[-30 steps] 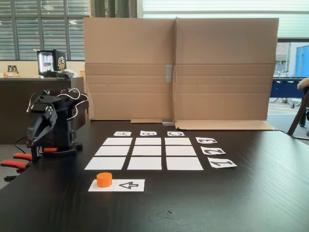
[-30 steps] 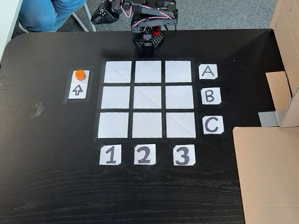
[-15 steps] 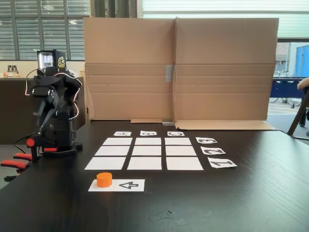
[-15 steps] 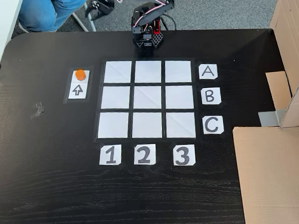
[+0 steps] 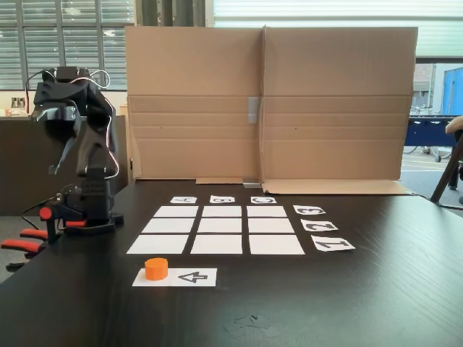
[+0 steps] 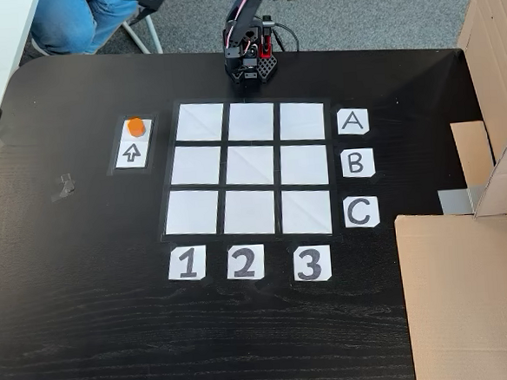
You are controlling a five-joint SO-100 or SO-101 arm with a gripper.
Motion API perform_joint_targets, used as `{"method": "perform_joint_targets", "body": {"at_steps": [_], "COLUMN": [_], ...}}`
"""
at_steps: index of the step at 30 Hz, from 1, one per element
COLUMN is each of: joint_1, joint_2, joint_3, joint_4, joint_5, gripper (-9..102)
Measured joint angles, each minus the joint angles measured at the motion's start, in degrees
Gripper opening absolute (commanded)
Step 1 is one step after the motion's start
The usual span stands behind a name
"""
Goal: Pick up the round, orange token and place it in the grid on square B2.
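Observation:
The orange token (image 5: 156, 268) (image 6: 136, 126) sits on the end of a white strip printed with an arrow (image 5: 189, 277) (image 6: 132, 152), beside the grid's column 1. The grid (image 5: 175, 212) (image 6: 199, 122) is nine blank white rectangles, and square B2 (image 5: 221, 225) (image 6: 252, 167) at its centre is bare. My gripper (image 5: 54, 170) hangs high over the table's left edge in a fixed view, far from the token. Its fingers point down and are wide open with nothing held. The arm's base (image 6: 246, 64) stands behind row A.
Cards A B C (image 6: 357, 162) and 1 2 3 (image 6: 244, 263) edge the grid. A cardboard wall (image 5: 268, 101) (image 6: 469, 288) stands past the column 3 side. Red clamp handles (image 5: 22, 242) jut from the table edge by the base. A seated person's legs (image 6: 85, 19) are near.
The arm has unfolded from its low rest pose and lifted the gripper up and out past the table edge. The token has not moved.

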Motion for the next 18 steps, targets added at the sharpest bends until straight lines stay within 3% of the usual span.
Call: {"method": "perform_joint_targets", "body": {"at_steps": [7,18], "joint_1": [-1.9,-6.0], "joint_2": [-13.5,-23.2], "joint_3": [-17.3,-19.2], "joint_4": [7.6,8.7], "joint_5": [-6.4,-16.3], "gripper": [64,62]}}
